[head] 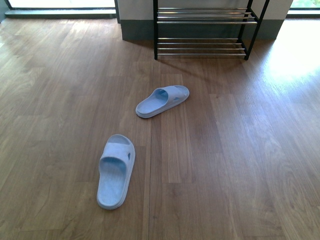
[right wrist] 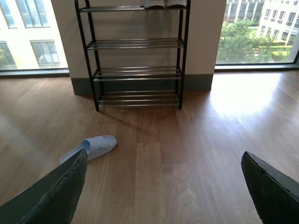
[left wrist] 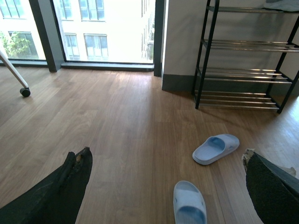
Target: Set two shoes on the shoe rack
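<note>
— Left gripper (left wrist: 166, 154), status?

— Jaws spread wide, empty. Both dark fingers (left wrist: 60, 191) hang over the wooden floor (head: 240, 150), facing the shoe rack (head: 202, 22) and well apart from it.

— Right gripper (right wrist: 163, 155)?

— Same: wide open, gripping nothing, also aimed at the rack from well out on the floor.

— Slides?

— Two pale blue ones, both on the floor, neither on the rack. The far slide (head: 162, 101) lies near the front of the rack, just out from the bottom tier at its left end, angled across the boards. The near slide (head: 116, 171) lies well further out from the rack and past its left end, its open toe end towards the rack.

— Relative to the grippers?

— Both slides sit between the grippers and the rack. In the left wrist view the near slide is closest to the left gripper, between its fingers but clear of them. The right wrist view shows only the far slide, beside that gripper's left-hand finger (right wrist: 51, 196) on the rack side; contact cannot be judged.

— Rack itself?

— Black frame, chrome bars, against the wall. Lower tiers bare. White-soled shoes (right wrist: 154, 3) rest on the top tier, mostly cut off.
</note>
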Motion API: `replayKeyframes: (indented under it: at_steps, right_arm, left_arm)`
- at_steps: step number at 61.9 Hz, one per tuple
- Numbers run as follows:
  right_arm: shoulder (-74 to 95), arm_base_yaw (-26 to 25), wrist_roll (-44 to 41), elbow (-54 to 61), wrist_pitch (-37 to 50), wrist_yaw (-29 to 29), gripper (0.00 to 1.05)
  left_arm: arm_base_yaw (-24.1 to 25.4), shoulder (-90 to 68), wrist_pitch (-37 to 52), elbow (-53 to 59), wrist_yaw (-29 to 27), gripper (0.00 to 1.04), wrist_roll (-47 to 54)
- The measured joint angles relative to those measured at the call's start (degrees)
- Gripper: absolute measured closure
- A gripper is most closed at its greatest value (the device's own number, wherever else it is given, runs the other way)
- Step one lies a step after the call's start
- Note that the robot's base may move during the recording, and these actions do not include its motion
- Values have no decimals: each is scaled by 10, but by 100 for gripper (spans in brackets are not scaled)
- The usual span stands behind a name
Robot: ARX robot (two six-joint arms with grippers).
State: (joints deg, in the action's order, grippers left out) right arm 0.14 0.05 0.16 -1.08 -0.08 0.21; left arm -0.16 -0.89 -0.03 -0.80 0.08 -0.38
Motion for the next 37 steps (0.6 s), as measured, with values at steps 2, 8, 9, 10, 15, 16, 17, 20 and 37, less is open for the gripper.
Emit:
replayKeyframes:
  at_steps: [2, 8, 9, 10, 15, 16, 17, 20, 37]
  right_arm:
    - [0, 0, 0, 0, 0, 0, 9]
    - [0, 0, 0, 0, 0, 0, 9]
    - [0, 0, 0, 0, 0, -1, 9]
    - [0, 0, 0, 0, 0, -1, 9]
    - [0, 0, 0, 0, 0, 0, 9]
    - [0, 0, 0, 0, 0, 0, 9]
    - [0, 0, 0, 0, 0, -1, 9]
    - [0, 0, 0, 0, 0, 0, 9]
    - [0, 0, 0, 0, 0, -1, 9]
  left_arm:
    - [0, 0, 0, 0, 0, 9, 0]
    - [0, 0, 0, 0, -1, 9, 0]
    - [0, 0, 0, 0, -1, 9, 0]
    - [0, 0, 0, 0, -1, 9, 0]
    - [0, 0, 0, 0, 0, 9, 0]
    - [0, 0, 0, 0, -1, 9, 0]
    - [0, 0, 0, 0, -1, 9, 0]
    - [0, 0, 0, 0, -1, 9, 0]
    - [0, 0, 0, 0, -1, 9, 0]
